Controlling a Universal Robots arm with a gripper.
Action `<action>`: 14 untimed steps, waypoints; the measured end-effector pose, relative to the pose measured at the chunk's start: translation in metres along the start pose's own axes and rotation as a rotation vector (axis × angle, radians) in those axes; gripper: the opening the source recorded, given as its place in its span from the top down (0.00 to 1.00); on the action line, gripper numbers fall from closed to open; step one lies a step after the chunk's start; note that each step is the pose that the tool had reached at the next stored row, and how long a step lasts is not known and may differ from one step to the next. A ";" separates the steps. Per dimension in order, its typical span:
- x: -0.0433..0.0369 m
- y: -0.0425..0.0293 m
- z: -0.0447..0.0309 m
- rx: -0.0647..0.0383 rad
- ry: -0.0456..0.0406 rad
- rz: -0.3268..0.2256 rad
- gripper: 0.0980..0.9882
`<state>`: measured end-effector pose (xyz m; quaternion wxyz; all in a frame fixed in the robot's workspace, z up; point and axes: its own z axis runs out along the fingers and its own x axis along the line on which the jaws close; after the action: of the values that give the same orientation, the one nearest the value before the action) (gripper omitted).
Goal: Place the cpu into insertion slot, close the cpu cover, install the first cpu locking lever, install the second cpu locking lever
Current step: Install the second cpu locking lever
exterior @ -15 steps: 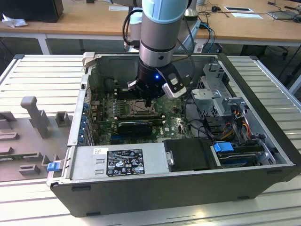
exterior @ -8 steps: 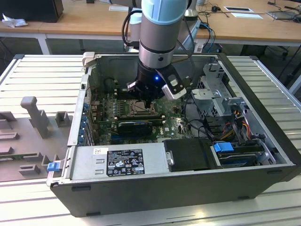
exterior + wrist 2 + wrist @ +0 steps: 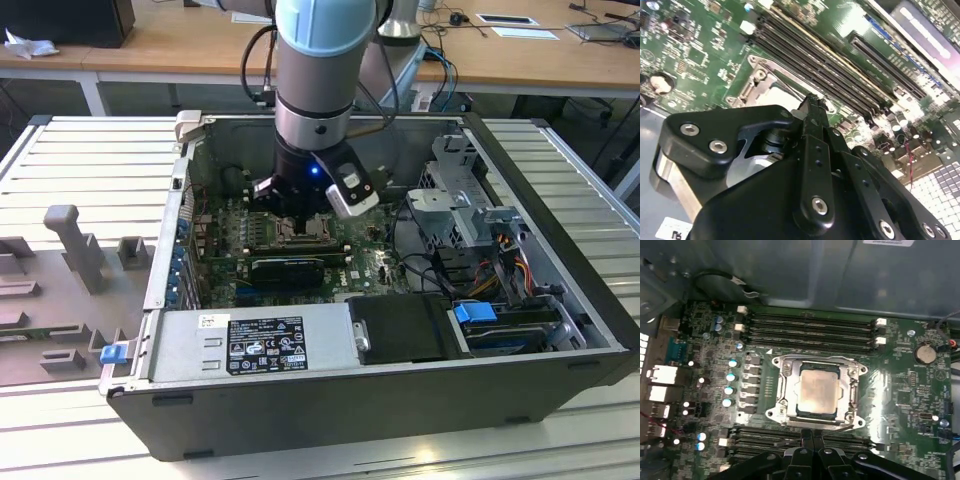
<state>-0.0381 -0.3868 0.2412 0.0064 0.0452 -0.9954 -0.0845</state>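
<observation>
In the first wrist view the cpu (image 3: pixel 816 392) lies flat in the insertion slot (image 3: pixel 812 415), its pale metal top showing through the window of the cpu cover (image 3: pixel 790 371), which lies down around it. A thin locking lever rod (image 3: pixel 839 428) runs along the socket edge nearest my gripper (image 3: pixel 812 434). The black fingertips are shut together right at that rod; I cannot tell whether they touch it. In the second wrist view my gripper (image 3: pixel 812 102) hovers at the edge of the cpu cover (image 3: pixel 759 82). From the exterior view, my gripper (image 3: pixel 300 215) reaches down into the open computer case over the socket.
Long black memory slots (image 3: pixel 810 327) flank the socket on both sides. The green motherboard (image 3: pixel 225 235) sits deep between the case walls. A power supply (image 3: pixel 265 345) lies at the front, and a drive cage (image 3: pixel 465 190) with cables at the exterior view's right. A grey fixture (image 3: pixel 70 240) stands outside at the left.
</observation>
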 end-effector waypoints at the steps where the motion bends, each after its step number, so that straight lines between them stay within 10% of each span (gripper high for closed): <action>1: 0.0082 0.0005 0.0013 0.000 0.0002 -0.001 0.99; 14: 0.0168 -0.0039 0.0294 -0.007 0.0000 -0.004 0.99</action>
<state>-0.0551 -0.3872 0.2116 0.0065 0.0470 -0.9950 -0.0881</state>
